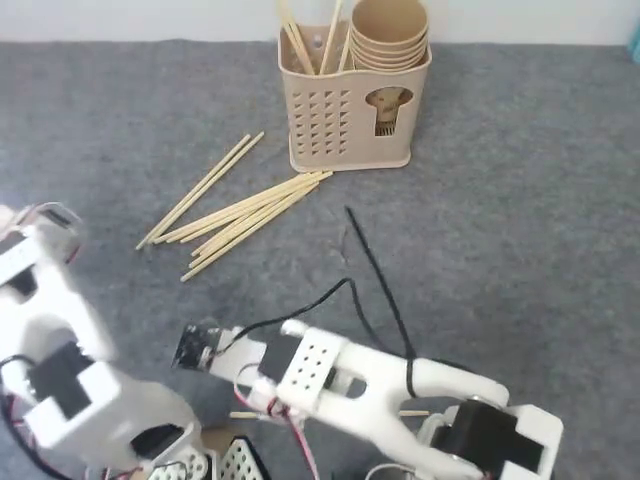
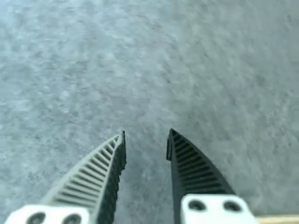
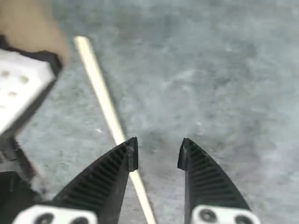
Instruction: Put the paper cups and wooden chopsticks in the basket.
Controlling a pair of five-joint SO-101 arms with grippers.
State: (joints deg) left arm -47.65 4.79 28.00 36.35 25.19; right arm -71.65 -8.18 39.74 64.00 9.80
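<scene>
Upper centre in the high view, the beige basket (image 1: 330,125) holds stacked paper cups (image 1: 390,35) and upright chopsticks (image 1: 298,42). The loose chopsticks (image 1: 245,212) lie left of centre on the grey counter (image 1: 520,200). The left hand (image 2: 145,140) gapes empty; the right hand (image 3: 157,150) gapes over a lone chopstick (image 3: 100,93).

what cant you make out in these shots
High view: how many nested brown paper cups sit in the beige slotted plastic basket; its wall hides their lower parts.
High view: the middle of a wooden chopstick, covered by a white arm.
Right wrist view: a tan shape, too blurred to name.
Left wrist view: a pale wooden strip, cut off by the frame edge.
</scene>
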